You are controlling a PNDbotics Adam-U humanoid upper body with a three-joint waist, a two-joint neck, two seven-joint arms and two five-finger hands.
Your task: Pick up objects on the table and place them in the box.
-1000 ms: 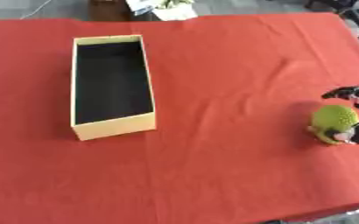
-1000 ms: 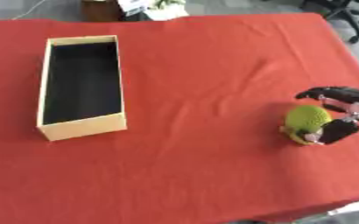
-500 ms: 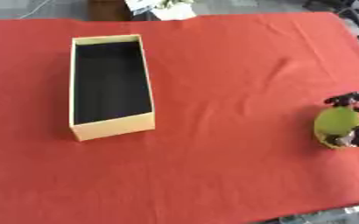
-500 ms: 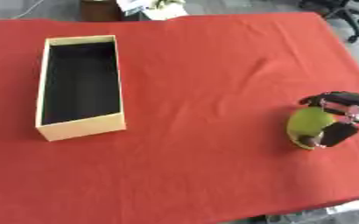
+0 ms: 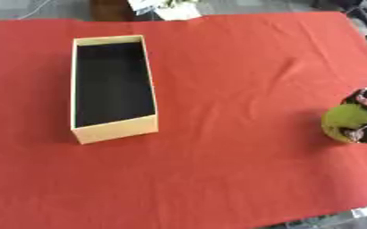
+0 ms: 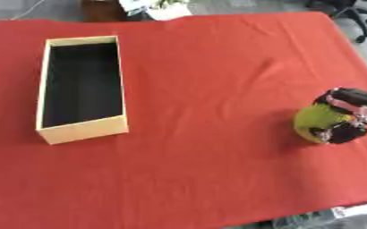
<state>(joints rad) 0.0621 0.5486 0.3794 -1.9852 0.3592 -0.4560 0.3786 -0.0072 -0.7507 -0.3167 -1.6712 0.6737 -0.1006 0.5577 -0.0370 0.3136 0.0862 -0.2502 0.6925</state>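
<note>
A round yellow-green object (image 6: 316,122) sits at the right side of the red table. My right hand (image 6: 351,114) comes in from the right edge and its dark fingers and thumb curl round the object from above and below. The tan box (image 6: 82,87), long with a dark inside and nothing in it, stands at the left of the table, far from the hand. My left hand is in neither view.
The red cloth (image 5: 218,89) has a few creases near the middle right. Its front edge runs along the bottom right (image 6: 327,210). Beyond the far edge lie pale clutter (image 5: 167,6) and a chair base (image 6: 351,9).
My right hand and the green object have shifted a little to the right, with the fingers closing further round the object. The box has not moved.
</note>
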